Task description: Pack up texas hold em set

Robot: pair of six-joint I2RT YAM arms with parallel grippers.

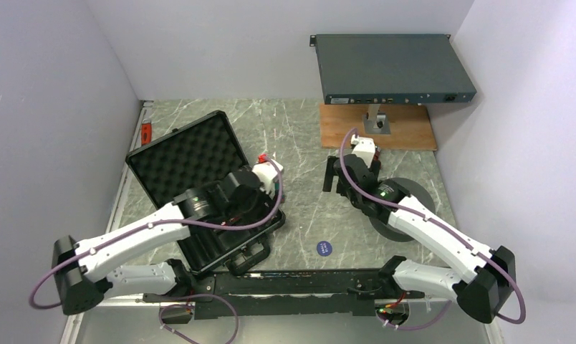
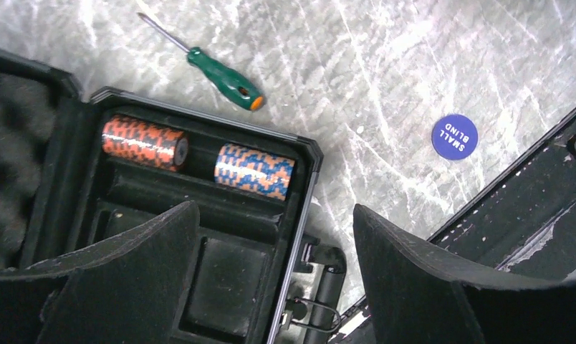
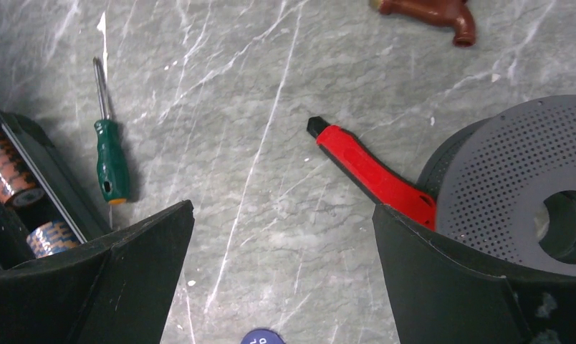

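The black briefcase [image 1: 172,166] lies open at the left, its foam lid up and its handle [image 1: 249,256] toward the arms. In the left wrist view its tray [image 2: 221,287] holds an orange chip stack [image 2: 143,142] and a blue-orange chip stack [image 2: 254,170]. The blue round button [image 1: 323,249] lies on the table right of the case, also seen in the left wrist view [image 2: 455,136]. My left gripper [image 2: 274,208] is open and empty above the case's front right edge. My right gripper [image 3: 282,208] is open and empty above bare table. I cannot make out the dice.
A green-handled screwdriver [image 3: 112,161] lies beside the case. A red tool [image 3: 375,175] lies against the large grey perforated disc [image 3: 521,179]. A brown piece [image 3: 432,11] lies farther back. A grey rack unit [image 1: 392,68] stands on a wooden board [image 1: 414,129] at the back right.
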